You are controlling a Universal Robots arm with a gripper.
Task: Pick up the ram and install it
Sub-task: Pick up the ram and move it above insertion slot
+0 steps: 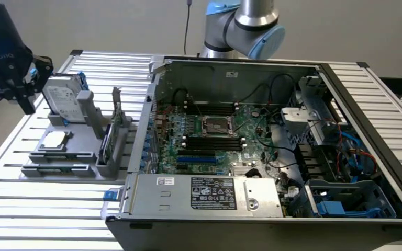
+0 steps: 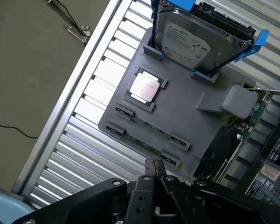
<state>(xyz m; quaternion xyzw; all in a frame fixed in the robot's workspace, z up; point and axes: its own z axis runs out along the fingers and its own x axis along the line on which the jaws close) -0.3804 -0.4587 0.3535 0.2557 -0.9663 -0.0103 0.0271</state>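
The end effector (image 2: 154, 164) hangs above the near edge of the grey tray (image 2: 186, 105) with its fingers pressed together and nothing between them, so the pick has not begun. The ram (image 2: 144, 145) lies just beyond and below the fingertips, a thin green strip seated on edge in the closest of the tray's clipped holders. It is the nearest part to the end effector. Past it sits the square processor (image 2: 144, 87) and farther on the hard drive (image 2: 191, 39), with the upright card (image 2: 255, 111) off to one side. The tray rests on the slatted desk (image 2: 79, 135). The open computer case (image 1: 151, 104), with its black memory slots (image 1: 213, 142), stands well apart from the end effector on the tray's far side. The likeliest trouble, as I judge it, starts with the closed fingers. Brought down as they are, they would press on the stick's top edge instead of straddling it. The holder is narrow and has clips at both ends, so a small sideways or rotational error could land a finger on a clip or on the neighbouring holder. A grip off the board's middle could let so thin a stick tilt, and it would then meet the slot crooked, jam, or seat at one end only. Carried low, it might also strike the case wall.
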